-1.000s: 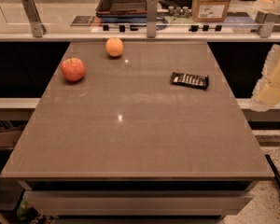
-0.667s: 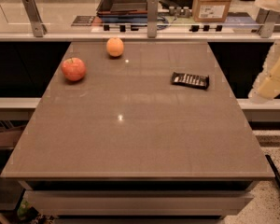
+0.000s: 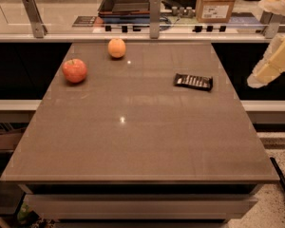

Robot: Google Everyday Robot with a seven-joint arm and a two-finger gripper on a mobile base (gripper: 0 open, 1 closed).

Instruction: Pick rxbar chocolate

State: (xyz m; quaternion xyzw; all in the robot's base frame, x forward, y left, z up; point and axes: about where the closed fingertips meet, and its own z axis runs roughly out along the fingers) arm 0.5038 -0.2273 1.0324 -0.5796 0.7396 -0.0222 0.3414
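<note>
So far nothing of the pick looks done: the rxbar chocolate [image 3: 193,81] lies flat on the right of the tabletop [image 3: 133,141], untouched. The tool [image 3: 259,79] hangs beyond the right edge, apart from it; it is spread open. Approach and grasp remain.

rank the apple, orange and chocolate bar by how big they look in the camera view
1. chocolate bar: longest, though flat
2. apple
3. orange: slightly smaller, but farther back, so unsure
The gripper hangs beyond the table's right edge.
</note>
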